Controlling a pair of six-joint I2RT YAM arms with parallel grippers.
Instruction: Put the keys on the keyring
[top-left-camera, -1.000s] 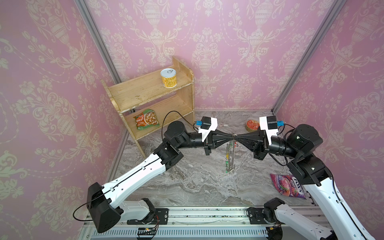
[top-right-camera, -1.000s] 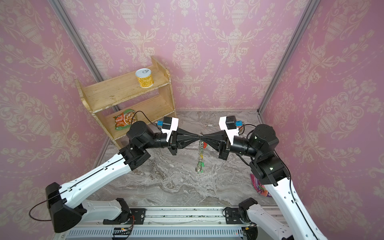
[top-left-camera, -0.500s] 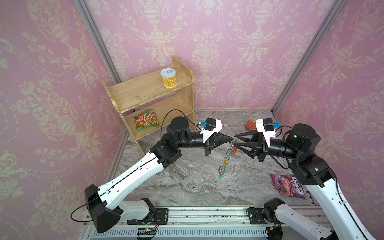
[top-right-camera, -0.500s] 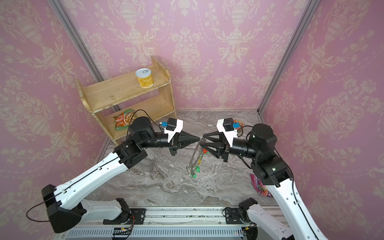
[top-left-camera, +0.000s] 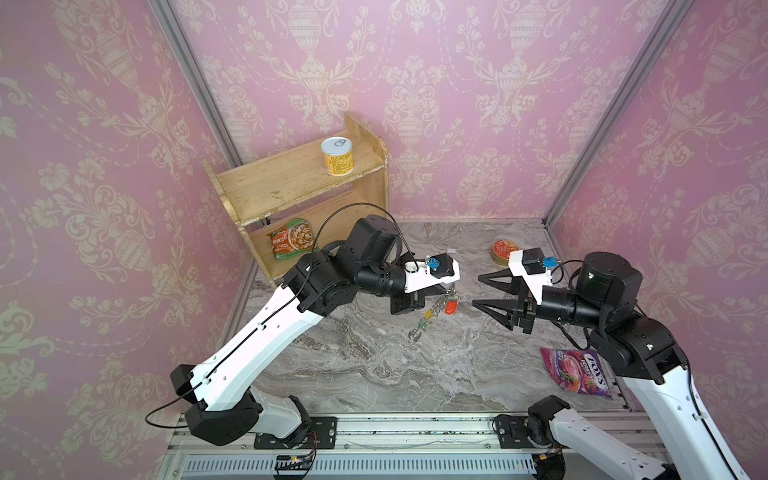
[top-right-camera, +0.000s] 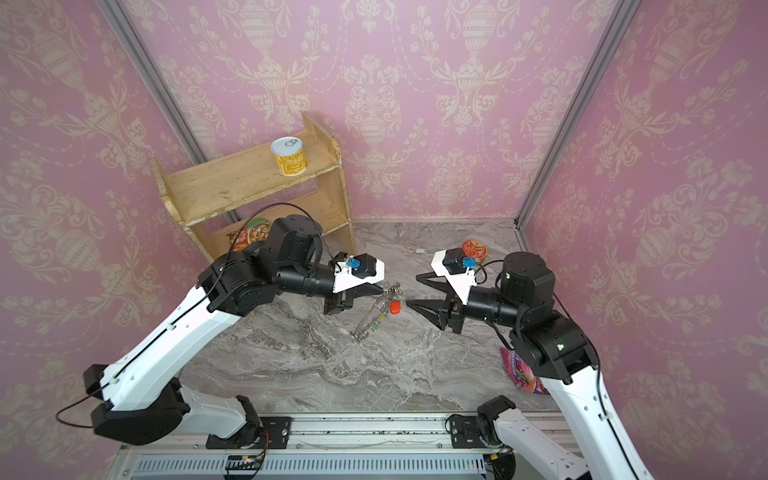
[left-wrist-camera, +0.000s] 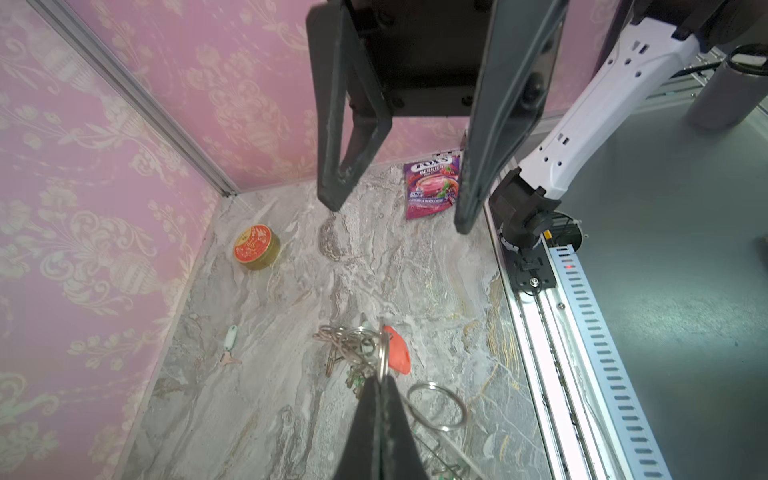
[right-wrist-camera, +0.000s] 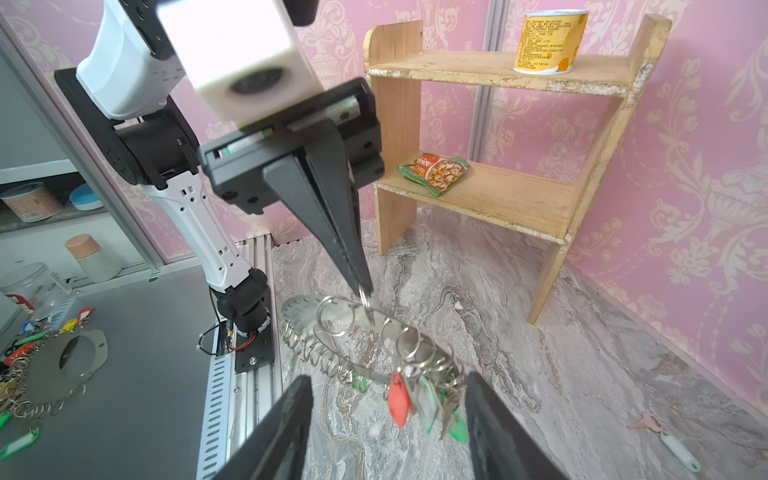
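Note:
The keyring, a flat grey metal ring fringed with wire loops, hangs tilted above the marble floor. My left gripper is shut on one of its loops. Several keys with red and green tags dangle from its low end; the red tag shows in both top views. My right gripper stands open, just right of the keyring and apart from it. One key with a white tag lies loose on the floor.
A wooden shelf at the back left carries a yellow can and a noodle packet. A red-topped tin sits near the back right. A purple candy bag lies by the right arm's base.
My right gripper has opened, let go of the keyring and drawn back to the right. The keyring now hangs from the left gripper alone and has swung to a slant.

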